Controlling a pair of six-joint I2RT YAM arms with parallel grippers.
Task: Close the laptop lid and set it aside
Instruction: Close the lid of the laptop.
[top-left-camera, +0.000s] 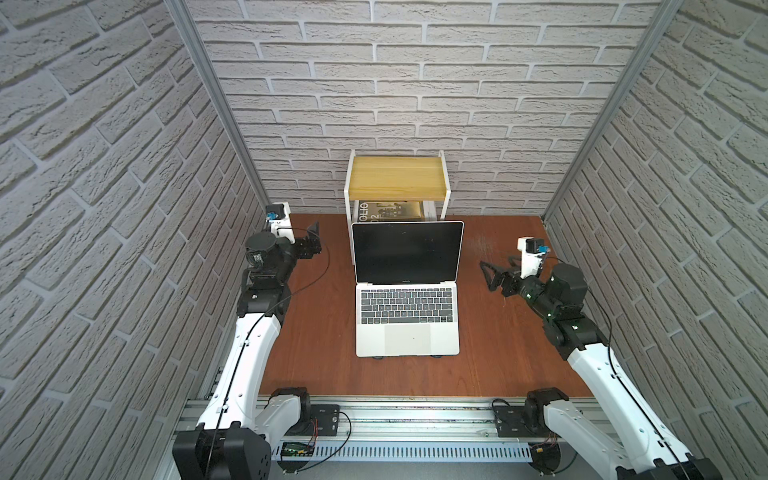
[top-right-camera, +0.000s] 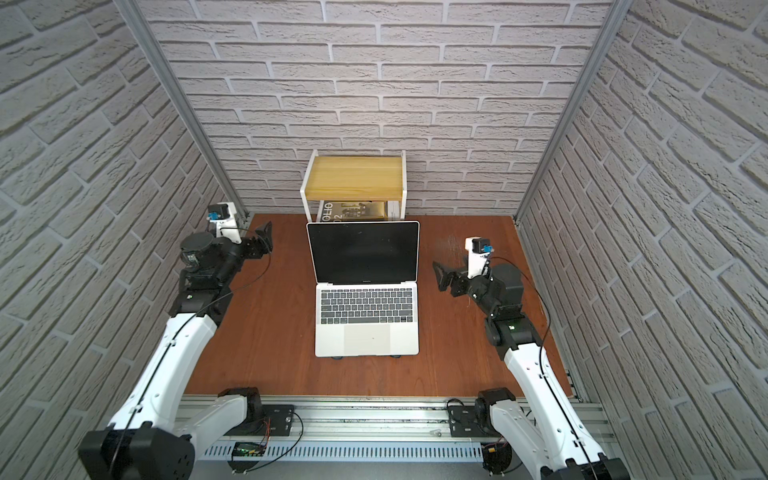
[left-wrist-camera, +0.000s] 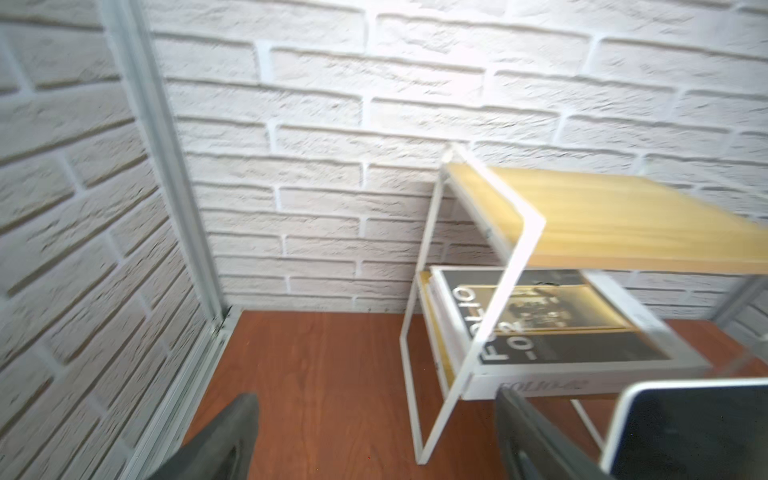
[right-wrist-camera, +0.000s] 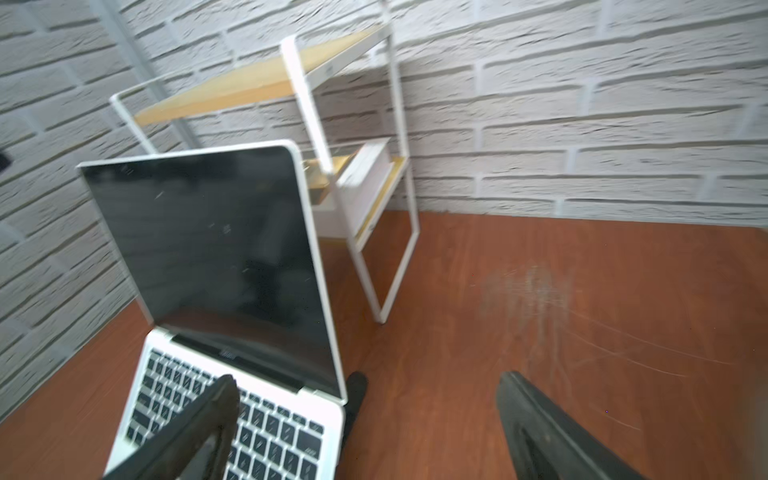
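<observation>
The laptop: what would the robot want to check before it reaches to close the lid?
1. Laptop lid stands open, screen dark: ok.
2. Keyboard has nothing lying on it: ok.
3. Left tool open, empty, off the lid: ok.
4. Right tool open, empty, off the lid: ok.
5. Bare table beside the laptop for setting it down: ok.
6. What sits under the laptop: cannot tell.

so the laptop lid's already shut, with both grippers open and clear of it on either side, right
No: the laptop lid stands open, raised behind the keyboard, as both top views show. The rest holds: left gripper and right gripper are open and clear of it, one each side.
</observation>
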